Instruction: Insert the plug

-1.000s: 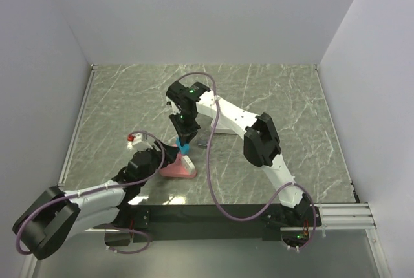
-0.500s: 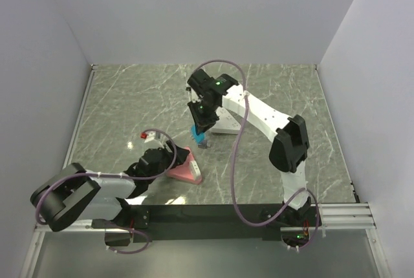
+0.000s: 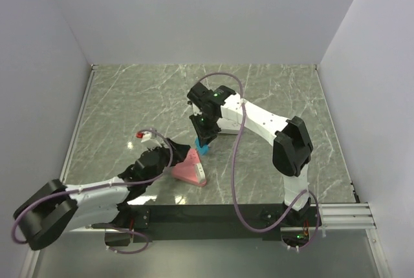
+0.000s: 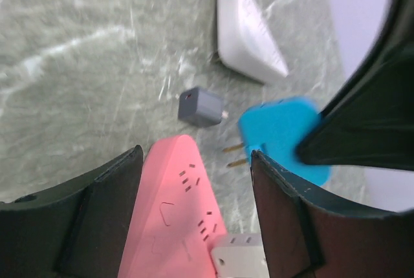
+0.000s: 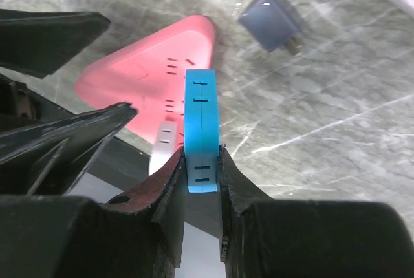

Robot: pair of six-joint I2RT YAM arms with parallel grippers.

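A: Where does the plug sit?

B: Mid-frame in the right wrist view, pinched by the right hand, prongs near the pink strip but not yet in.

A: The risk?

B: Prongs could miss the slots and skid. The left hand stands spread around the strip; a loose brace lets it slide on the surface.

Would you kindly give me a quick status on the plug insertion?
Right gripper shut on blue plug, prongs not yet in. Left gripper open around pink power strip. Grey adapter lies on table beyond, clear.
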